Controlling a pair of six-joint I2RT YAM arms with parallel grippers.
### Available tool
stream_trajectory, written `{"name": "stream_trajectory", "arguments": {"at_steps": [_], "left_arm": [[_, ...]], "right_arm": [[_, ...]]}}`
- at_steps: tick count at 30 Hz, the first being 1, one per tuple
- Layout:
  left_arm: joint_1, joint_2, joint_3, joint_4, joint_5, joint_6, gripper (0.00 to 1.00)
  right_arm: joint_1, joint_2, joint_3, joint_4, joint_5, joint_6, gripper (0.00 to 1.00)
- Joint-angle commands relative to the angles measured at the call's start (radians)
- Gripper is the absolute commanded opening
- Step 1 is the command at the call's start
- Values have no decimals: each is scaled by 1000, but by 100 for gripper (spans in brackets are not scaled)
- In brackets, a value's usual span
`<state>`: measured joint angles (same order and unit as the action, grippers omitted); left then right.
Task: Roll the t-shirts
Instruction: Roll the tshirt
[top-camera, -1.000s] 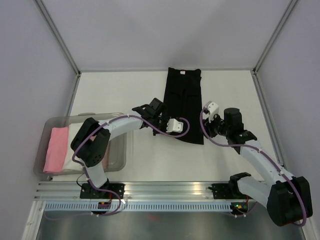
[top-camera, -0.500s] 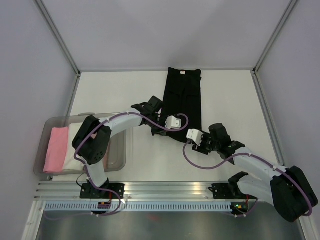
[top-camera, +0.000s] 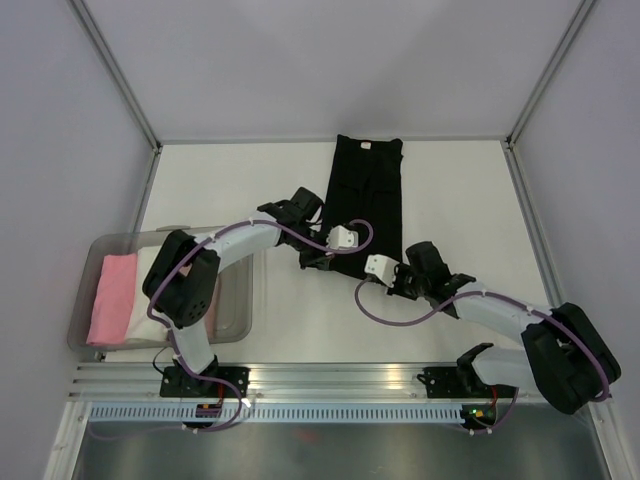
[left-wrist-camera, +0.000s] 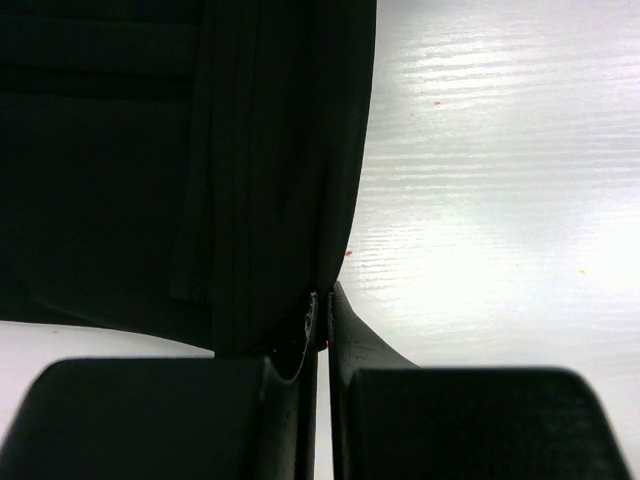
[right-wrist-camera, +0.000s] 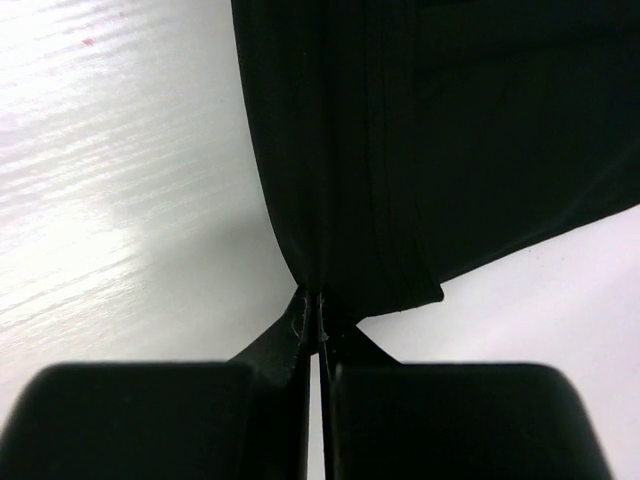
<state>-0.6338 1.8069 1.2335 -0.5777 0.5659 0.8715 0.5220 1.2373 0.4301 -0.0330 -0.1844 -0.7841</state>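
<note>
On the white surface (top-camera: 230, 190) the black t-shirt (top-camera: 368, 195) lies folded into one long narrow strip. Its neck, with a small pale label (top-camera: 365, 146), is at the far edge and its hem points toward the arms. No rolled part is visible on it, so I judge that the folding is done and the rolling itself is only about to begin, from the hem end.

At the left stands the clear tub (top-camera: 243, 300). It holds a pink shirt (top-camera: 112, 295) and a white one (top-camera: 146, 285) beside it, both flat and not rolled. Most of the task is therefore not yet done.

The left fingers (left-wrist-camera: 350, 335) are pressed together on the near hem of the black t-shirt, at one side edge. The right fingers (right-wrist-camera: 290, 335) are clenched in the same way on the hem, near its other corner. Each pair seems to pinch only a thin edge of cloth.

Several things are hard to see. From above, the wrists and cables cover the hem, so I cannot tell if it is lifted from the surface or already turned over. The wrist views are very dark, so the layers of the cloth are difficult to count. The tub walls blur its contents, and more shirts may lie under the two visible ones.
</note>
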Motion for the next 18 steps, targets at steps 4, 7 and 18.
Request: {"name": "stream_trajectory", "arguments": {"at_steps": [4, 7, 18], "left_arm": [[28, -11, 54, -199, 152, 27, 2], [36, -29, 55, -307, 213, 64, 2], [146, 81, 182, -409, 304, -2, 2]], "right_arm": [[3, -38, 156, -321, -224, -41, 0], [1, -42, 213, -496, -311, -67, 0], [-77, 80, 309, -555, -460, 25, 0]]}}
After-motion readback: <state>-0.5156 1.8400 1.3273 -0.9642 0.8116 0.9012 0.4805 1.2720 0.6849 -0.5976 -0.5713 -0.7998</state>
